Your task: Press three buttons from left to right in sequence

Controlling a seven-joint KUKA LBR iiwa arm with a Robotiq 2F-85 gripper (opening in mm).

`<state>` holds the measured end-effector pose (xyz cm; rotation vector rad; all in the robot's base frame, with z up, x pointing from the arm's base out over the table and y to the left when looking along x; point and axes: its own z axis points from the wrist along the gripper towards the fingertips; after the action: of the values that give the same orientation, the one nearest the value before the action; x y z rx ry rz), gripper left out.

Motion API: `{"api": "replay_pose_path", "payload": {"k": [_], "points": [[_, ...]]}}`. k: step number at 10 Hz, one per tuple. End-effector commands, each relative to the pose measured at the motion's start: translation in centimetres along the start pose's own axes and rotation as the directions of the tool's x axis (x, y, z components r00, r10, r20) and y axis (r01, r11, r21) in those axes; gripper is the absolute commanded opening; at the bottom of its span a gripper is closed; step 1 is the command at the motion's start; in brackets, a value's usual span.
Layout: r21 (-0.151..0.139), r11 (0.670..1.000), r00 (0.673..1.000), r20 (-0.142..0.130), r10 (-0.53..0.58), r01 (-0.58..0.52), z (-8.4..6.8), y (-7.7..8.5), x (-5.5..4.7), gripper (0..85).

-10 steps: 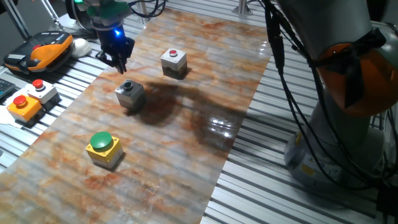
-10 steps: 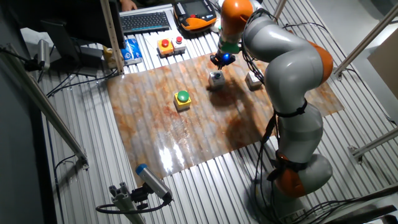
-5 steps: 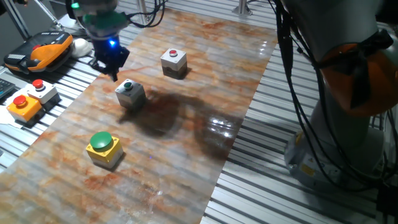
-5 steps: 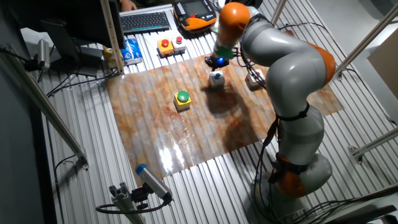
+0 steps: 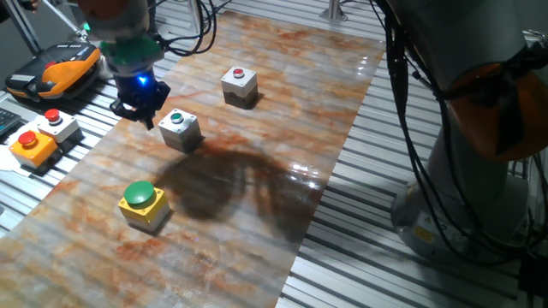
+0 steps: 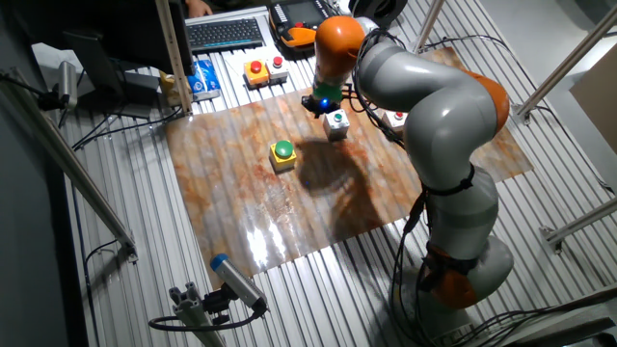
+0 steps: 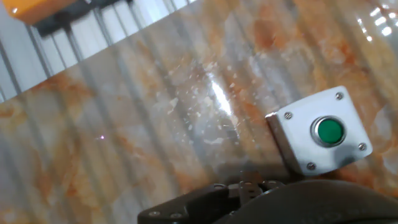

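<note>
Three buttons sit on the marbled mat. The light grey box with the small red button is farthest from this camera. The light grey box with the small green button is in the middle, and the yellow box with the large green dome is nearest. My gripper hangs just left of the middle box, a little above the mat and not touching it. In the hand view that box lies to the right, past the hand's dark body. The fingertips are shut, with no gap.
An orange box with a red button and a grey box with a raised red button stand on the ribbed table left of the mat. An orange-and-black pendant lies behind them. A keyboard and a blue box sit further off.
My gripper has moved from behind the green-button box to its left side, towards the mat's edge. The green button, shadowed before, now shows fully.
</note>
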<state>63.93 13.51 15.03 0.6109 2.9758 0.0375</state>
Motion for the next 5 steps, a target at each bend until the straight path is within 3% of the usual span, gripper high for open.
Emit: {"api": "replay_pose_path", "payload": {"k": [1,3,5], "points": [[0.005,1.000,1.000,0.003,0.003,-0.003,0.1,0.1,0.3,0.0],[0.016,1.000,1.000,0.019,0.010,-0.011,0.6,0.6,1.3,0.0],[0.029,1.000,1.000,0.024,0.012,-0.012,0.6,0.7,1.6,0.0]]}}
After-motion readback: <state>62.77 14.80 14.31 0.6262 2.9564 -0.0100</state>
